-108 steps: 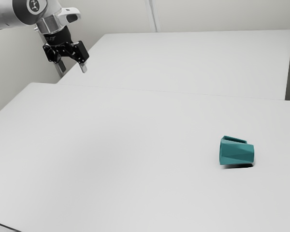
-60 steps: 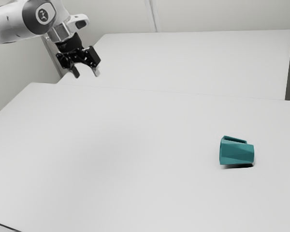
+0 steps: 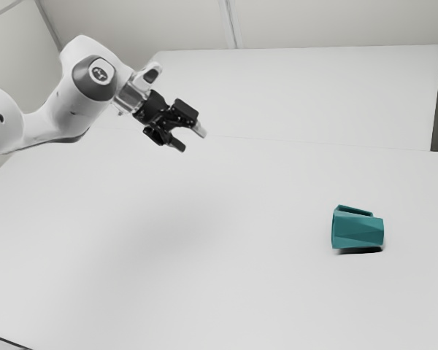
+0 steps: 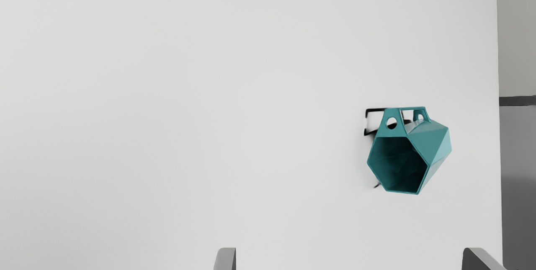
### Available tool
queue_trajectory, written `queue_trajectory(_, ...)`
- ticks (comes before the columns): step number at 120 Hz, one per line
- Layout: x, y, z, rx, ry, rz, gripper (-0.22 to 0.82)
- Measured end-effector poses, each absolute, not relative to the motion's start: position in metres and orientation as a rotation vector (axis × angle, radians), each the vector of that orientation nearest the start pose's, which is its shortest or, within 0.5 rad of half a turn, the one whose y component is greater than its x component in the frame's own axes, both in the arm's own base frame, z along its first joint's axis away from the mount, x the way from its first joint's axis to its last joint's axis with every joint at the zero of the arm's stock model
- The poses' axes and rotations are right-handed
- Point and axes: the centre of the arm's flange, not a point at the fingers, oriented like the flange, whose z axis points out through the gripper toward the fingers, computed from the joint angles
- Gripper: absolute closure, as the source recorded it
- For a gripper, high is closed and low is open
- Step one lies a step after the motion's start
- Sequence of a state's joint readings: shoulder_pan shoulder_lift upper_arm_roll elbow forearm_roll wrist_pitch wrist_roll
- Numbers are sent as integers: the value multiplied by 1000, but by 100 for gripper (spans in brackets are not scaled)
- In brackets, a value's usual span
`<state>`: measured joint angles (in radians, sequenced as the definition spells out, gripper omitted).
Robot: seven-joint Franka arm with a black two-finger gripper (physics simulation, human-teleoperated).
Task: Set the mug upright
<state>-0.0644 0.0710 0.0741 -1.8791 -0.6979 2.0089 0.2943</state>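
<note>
The gripper is wide open, its two fingers standing well apart with nothing held between them. It touches neither the mug nor the bench, and hangs in the air well away from the mug, toward the exterior view's left. The mug, teal and many-sided, lies on its side on the bench, in the exterior view's right half. Its open mouth faces the arm's side, and the wrist view looks into the dark inside. The handle sticks out from the mug's side. In the wrist view the mug lies beyond the fingertips, nearer the line of one finger than the other.
</note>
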Motion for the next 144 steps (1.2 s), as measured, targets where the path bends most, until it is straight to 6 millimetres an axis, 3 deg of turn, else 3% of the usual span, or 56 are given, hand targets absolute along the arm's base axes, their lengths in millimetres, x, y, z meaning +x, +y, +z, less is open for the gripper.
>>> queue_trajectory(38, 586, -110, 445, 2382, -157, 210, 2)
queue_trajectory(144, 578, -220, 348, 2266, -159, 50, 2)
